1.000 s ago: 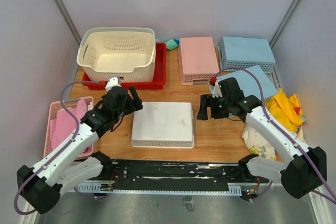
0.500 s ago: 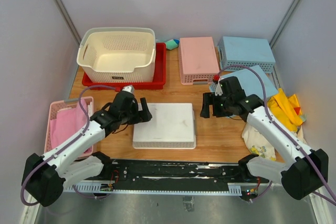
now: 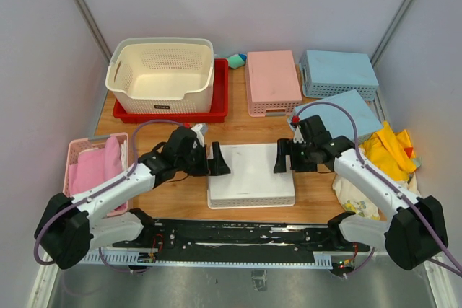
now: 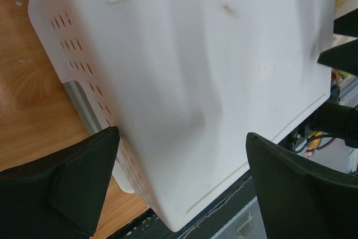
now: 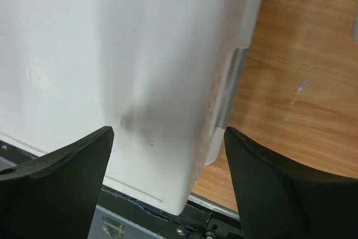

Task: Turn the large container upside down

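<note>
- The left pincer (image 3: 219, 160) stands wide open. In its wrist view the two dark fingers (image 4: 84, 177) are far apart, with the upturned base of a flat white basket (image 3: 251, 171) filling the gap between them.
- This pincer sits at the basket's left short side. I cannot tell whether the fingers press on the plastic.
- The right pincer (image 3: 281, 156) is spread just as wide, at the same basket's right short side and facing the left pincer across it. Its wrist view shows the basket's rounded corner between its fingers.
- The large container (image 3: 162, 97) is well apart from both pincers, beyond the left pincer toward the far left corner of the table (image 3: 177, 192). It stands upright with its mouth up, inside a shallow red tray (image 3: 221, 99), and neither pincer touches it.
- Outward of the left pincer, by the table's left edge, lies a pink basket (image 3: 71, 171) holding a pink cloth (image 3: 94, 171).
- Beyond the right pincer rest an upside-down pink crate (image 3: 273, 81) and a blue crate (image 3: 338, 71).
- Outward of the right pincer a yellow cloth (image 3: 390, 153) lies bunched.
</note>
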Controlling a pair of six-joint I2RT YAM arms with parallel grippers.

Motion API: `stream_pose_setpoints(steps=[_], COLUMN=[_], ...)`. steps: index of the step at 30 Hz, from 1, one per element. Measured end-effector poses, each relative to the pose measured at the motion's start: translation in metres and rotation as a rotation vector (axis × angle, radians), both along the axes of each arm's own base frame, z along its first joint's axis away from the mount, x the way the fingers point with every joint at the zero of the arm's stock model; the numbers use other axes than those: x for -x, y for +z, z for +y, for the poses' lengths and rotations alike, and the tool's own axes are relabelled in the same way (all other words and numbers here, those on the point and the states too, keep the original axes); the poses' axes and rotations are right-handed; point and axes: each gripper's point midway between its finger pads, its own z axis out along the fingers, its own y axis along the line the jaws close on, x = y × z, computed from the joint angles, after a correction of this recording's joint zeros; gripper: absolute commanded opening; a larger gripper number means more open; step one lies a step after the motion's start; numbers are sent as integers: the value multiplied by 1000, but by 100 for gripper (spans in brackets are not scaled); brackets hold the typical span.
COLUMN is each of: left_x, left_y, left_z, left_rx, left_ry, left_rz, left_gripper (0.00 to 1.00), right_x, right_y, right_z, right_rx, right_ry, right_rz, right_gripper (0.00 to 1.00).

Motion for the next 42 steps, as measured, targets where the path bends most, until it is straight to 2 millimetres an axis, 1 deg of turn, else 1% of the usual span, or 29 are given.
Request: stream_pose_setpoints(steps=[4, 6, 9, 14, 17, 22, 24, 27, 30, 35, 38, 41, 42], left_x=[-5, -7, -11, -20, -20, -15, -14, -12, -4, 8, 25, 38, 40], left_y=[1, -1, -6, -5, -4, -3, -3, -2, -1, 1, 4, 4, 5], left_z=[-8, -9, -12, -27, -42, -74, -83, -93, -106, -133, -161, -178, -181], left_rx=[11, 2, -11, -2, 2, 19, 28, 55, 79, 113, 162, 193, 200], left_ry=[-21, -28, -36, -68, -108, -184, -202, -219, -249, -297, -366, -409, -415], left_rz=[-1, 0, 6, -11, -19, -23, -26, -21, -10, 7, 34, 56, 59], left_gripper=[99, 99, 99, 99, 99, 99, 99, 99, 99, 99, 99, 99, 99], right_x=[20, 25, 31, 50, 57, 69, 72, 72, 67, 57, 44, 35, 33], right_y=[-19, -24, -22, -14, -11, -19, -20, -17, -13, -6, 4, 11, 14], right_z=[19, 20, 19, 8, -3, -32, -41, -54, -68, -93, -97, -102, -103], right_rx=[-118, -143, -158, -160, -128, -2, 40, 103, 172, 295, 312, 335, 339], right_ry=[30, 14, -3, -33, -64, -149, -183, -236, -286, -355, -395, -430, -439], right_rz=[92, 119, 120, 116, 101, 122, 136, 130, 100, 39, -9, -48, -60], right_gripper=[80, 79, 79, 79, 79, 78, 78, 79, 80, 81, 83, 83, 83])
